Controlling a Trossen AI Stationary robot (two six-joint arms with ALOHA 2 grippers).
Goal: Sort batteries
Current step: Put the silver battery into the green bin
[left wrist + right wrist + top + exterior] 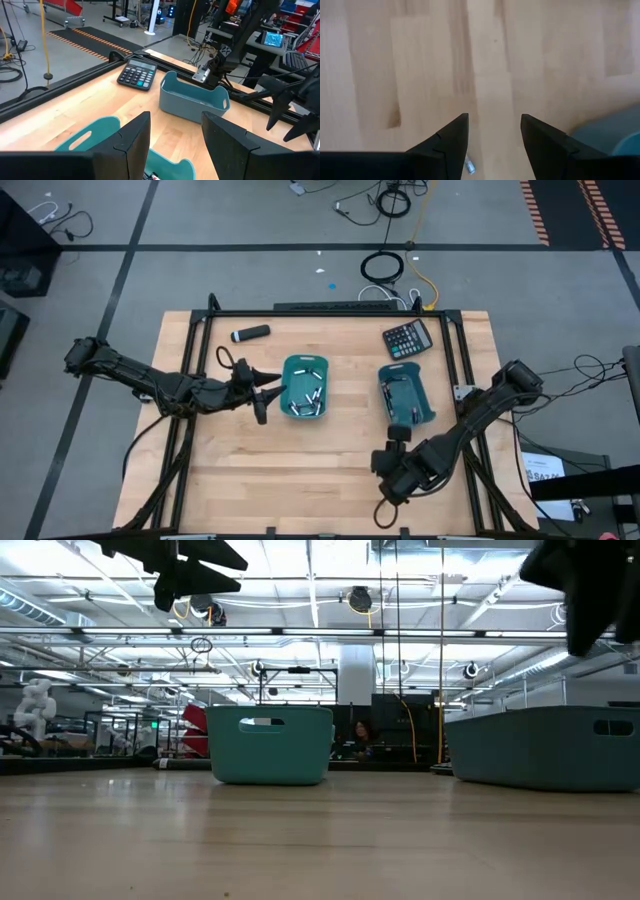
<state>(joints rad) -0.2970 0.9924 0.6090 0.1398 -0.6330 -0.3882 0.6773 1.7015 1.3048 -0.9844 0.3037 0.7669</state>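
Note:
Two teal bins stand on the wooden table. The left bin [305, 387] [270, 745] holds several small silvery and dark batteries [305, 402]. The right bin [405, 395] [192, 97] holds dark cells [400, 390]. My left gripper [262, 387] [175, 145] is open, raised above the left bin's left rim. My right gripper [399, 434] [494, 145] is open, pointing down over bare table just near of the right bin. A tiny silvery battery [469, 166] shows between its fingers, close to one of them. My right gripper is above the silvery battery [469, 166], which lies on the table well below the open fingers.
A dark calculator [408, 338] [137, 75] lies at the far right of the table. A black cylinder with a white tip [250, 333] lies far left. The black frame rails [330, 313] run along the table's edges. Bare wood [300, 470] stretches across the near half.

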